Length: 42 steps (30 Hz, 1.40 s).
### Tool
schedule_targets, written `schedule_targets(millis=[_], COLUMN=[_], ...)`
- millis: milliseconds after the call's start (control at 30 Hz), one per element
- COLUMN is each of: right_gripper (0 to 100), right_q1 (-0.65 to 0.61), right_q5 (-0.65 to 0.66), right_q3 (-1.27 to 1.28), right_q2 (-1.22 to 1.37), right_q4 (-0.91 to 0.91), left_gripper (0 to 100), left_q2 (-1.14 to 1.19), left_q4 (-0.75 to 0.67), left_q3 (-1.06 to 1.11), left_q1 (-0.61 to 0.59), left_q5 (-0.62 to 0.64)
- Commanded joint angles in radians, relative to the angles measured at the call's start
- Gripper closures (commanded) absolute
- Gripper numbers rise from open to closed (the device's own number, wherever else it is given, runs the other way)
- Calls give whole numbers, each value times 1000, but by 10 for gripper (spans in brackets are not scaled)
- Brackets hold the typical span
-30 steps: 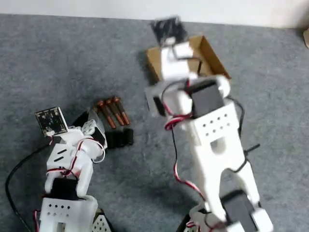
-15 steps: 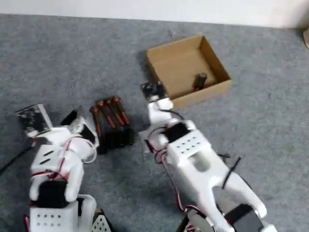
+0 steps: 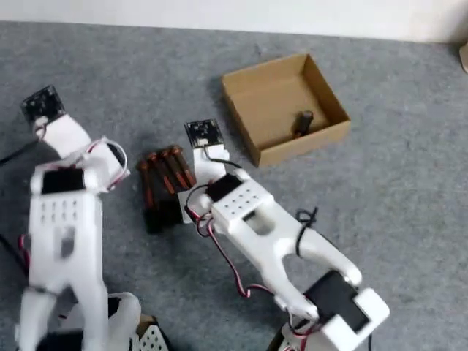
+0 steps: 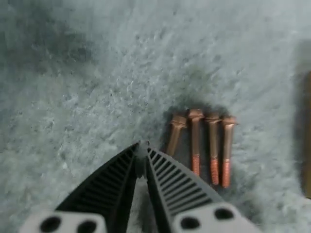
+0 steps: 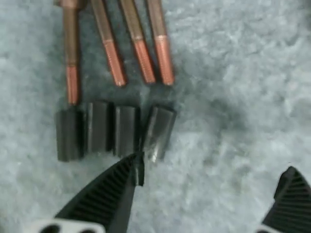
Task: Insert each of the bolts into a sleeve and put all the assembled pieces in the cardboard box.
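Note:
Several copper bolts [image 3: 165,170] lie side by side on the grey carpet, with several black sleeves [image 3: 167,213] in a row just below their threaded ends. The cardboard box [image 3: 252,77] at the back holds one dark assembled piece [image 3: 302,122]. My right gripper [image 5: 214,178] is open and empty, its fingers just short of the sleeves [image 5: 114,130], with the bolts [image 5: 116,48] beyond them. My left gripper [image 4: 142,149] is shut and empty, hovering left of the bolts [image 4: 201,145]. The left arm [image 3: 66,197] stands at the left; the right arm [image 3: 241,212] reaches over the sleeves' right end.
Grey carpet covers the whole table, with a pale wall strip along the back edge. The box's edge [image 4: 308,136] shows past the bolts in the left wrist view. Open carpet lies right of the box and in front of it.
The right arm has drawn back from over the box to the sleeves, leaving the assembled piece in the box. The left arm has swung left, away from the bolts.

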Motion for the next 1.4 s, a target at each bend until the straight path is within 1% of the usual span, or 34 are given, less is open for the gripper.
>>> schedule_targets(millis=[0, 167, 333, 500, 733, 867, 933, 1033, 1100, 1367], right_gripper=[613, 613, 613, 613, 613, 613, 613, 613, 613, 613], right_q1=[-2, 1, 4, 4, 4, 4, 4, 4, 4, 5], right_q5=[-23, -23, -18, -15, -15, -15, -15, -15, -14, -14], right_q3=[-85, -94, -88, -90, -88, -88, -88, -87, -87, -82], right_q2=[45, 58, 54, 58, 58, 59, 59, 59, 59, 62], right_q4=[-31, -35, -85, -87, -87, -87, -87, -88, -88, -119], left_gripper=[993, 993, 993, 993, 992, 990, 961, 873, 832, 826], left_q2=[62, 102, 160, 223, 302, 312, 311, 318, 320, 323], left_q4=[8, 9, 3, -94, -97, -91, -91, -91, -91, -95], left_q3=[-82, -79, -85, -79, -87, -87, -87, -85, -81, -48], left_q1=[-10, 33, 87, 159, 176, 182, 182, 182, 182, 176], left_q5=[5, 2, -2, -109, -183, -203, -216, -213, -212, -216])
